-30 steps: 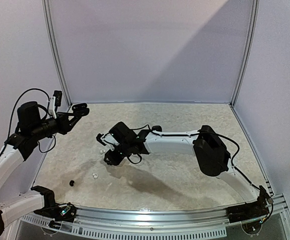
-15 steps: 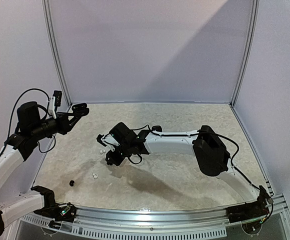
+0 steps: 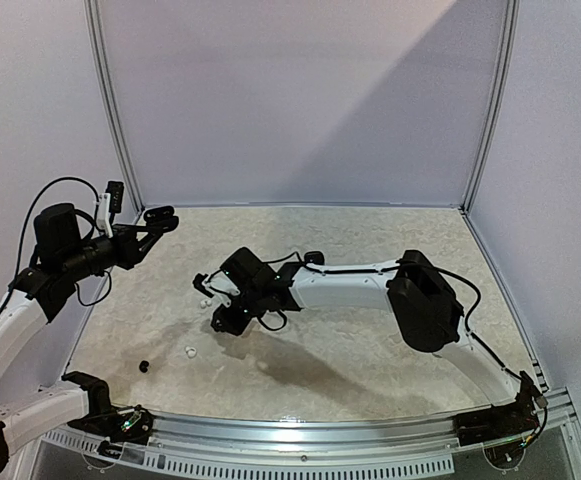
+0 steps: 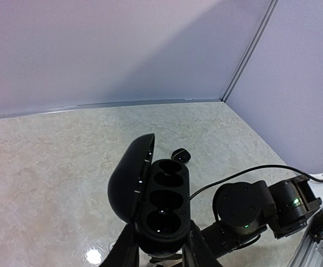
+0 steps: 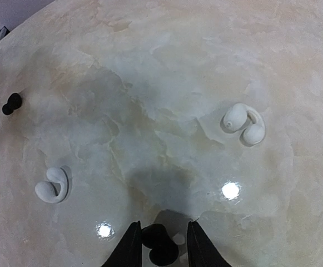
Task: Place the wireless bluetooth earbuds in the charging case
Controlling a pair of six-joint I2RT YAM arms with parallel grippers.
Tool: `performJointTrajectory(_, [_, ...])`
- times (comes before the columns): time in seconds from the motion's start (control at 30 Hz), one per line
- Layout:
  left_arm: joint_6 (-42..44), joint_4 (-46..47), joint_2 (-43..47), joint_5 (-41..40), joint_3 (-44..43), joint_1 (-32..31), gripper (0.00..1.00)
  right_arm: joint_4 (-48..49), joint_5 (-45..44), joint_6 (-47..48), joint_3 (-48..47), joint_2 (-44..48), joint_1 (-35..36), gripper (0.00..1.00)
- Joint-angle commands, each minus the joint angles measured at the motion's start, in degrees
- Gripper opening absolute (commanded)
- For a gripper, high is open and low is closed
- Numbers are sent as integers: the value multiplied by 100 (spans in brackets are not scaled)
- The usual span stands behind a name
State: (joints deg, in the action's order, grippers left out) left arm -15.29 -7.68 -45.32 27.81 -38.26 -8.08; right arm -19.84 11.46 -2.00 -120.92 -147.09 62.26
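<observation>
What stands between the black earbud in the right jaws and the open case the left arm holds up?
Nothing visible. The right gripper, low over the table, has its part-open jaws around the black earbud. The left gripper holds the charging case raised with its lid open, and only open air separates them.

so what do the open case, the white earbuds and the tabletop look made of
Charging case: hard black plastic, apparently; satin shell, glossier wells catching highlights. White earbuds: smooth moulded plastic, matte, softly shaded. Tabletop: polished stone or marble-print laminate, veined, mirroring lamps; cannot tell which.
</observation>
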Motion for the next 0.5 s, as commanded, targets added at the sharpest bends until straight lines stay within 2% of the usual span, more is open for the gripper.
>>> performJointTrajectory(0.0, [-44,140,50,38,108,78,0,-480,-27,104,361,63,30,27])
performJointTrajectory(0.27, [-19,127,50,40,86,79,0,-435,85,95,366,122,24,15])
performJointTrajectory(0.47, [8,118,50,62,91,78,0,-492,171,137,396,301,31,13])
